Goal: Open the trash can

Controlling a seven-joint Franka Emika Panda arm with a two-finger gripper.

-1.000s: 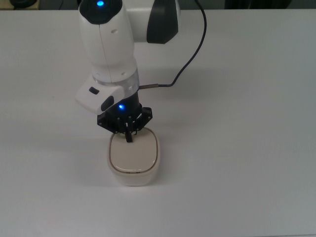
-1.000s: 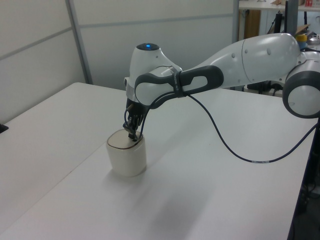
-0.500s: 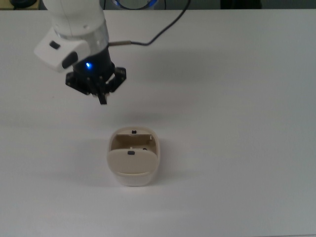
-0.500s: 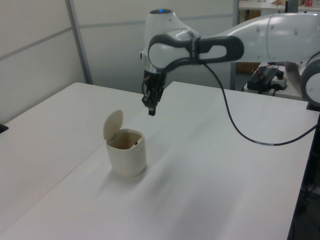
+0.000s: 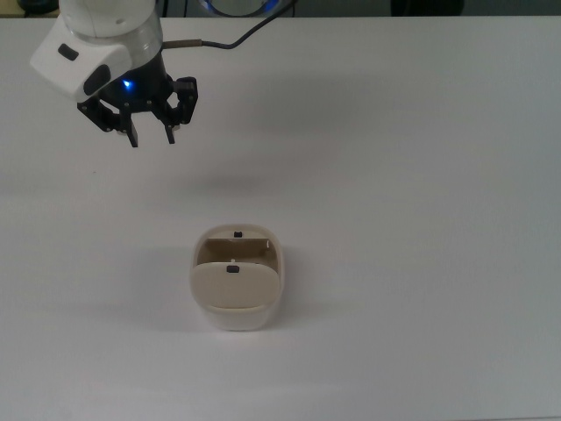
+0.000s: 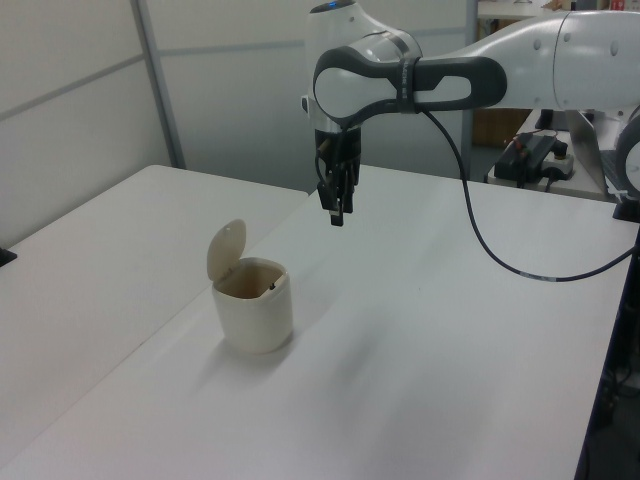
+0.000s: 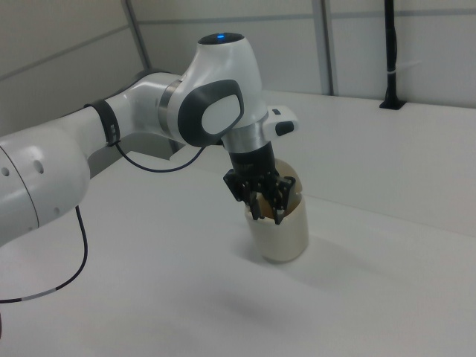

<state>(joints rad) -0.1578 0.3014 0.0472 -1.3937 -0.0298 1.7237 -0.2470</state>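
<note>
Trash can [image 5: 236,298]: small cream-white bin, rounded-rectangle in plan, standing upright on the white surface [image 5: 421,219]. It sits a little toward the top view's left of centre and toward the bottom edge. Its long axis runs top to bottom in the top view.

Lid [image 6: 226,250]: beige, flat, swung up and standing near upright, hinged at the end nearest the top view's bottom edge. In the left view it rises at the bin's left side, with its inner face turned toward the opening. A tiny black tab [image 5: 232,270] shows at its free edge.

Opening [image 5: 237,250]: uncovered, facing up, at the end of the bin toward the top view's top edge. A second small black catch [image 5: 238,234] sits on the rim there.

My tool [image 5: 152,138]: in the air, well apart from the bin, off toward the top view's upper left. It points down at the surface. Its two black fingers [image 5: 134,137] stand parted with a clear gap between them, holding nothing. In the left view my tool [image 6: 338,209] hangs above and to the right of the bin. In the right view it overlaps the bin's upper part.

Cable [image 6: 490,245]: black, looping from my arm [image 6: 520,70].
</note>
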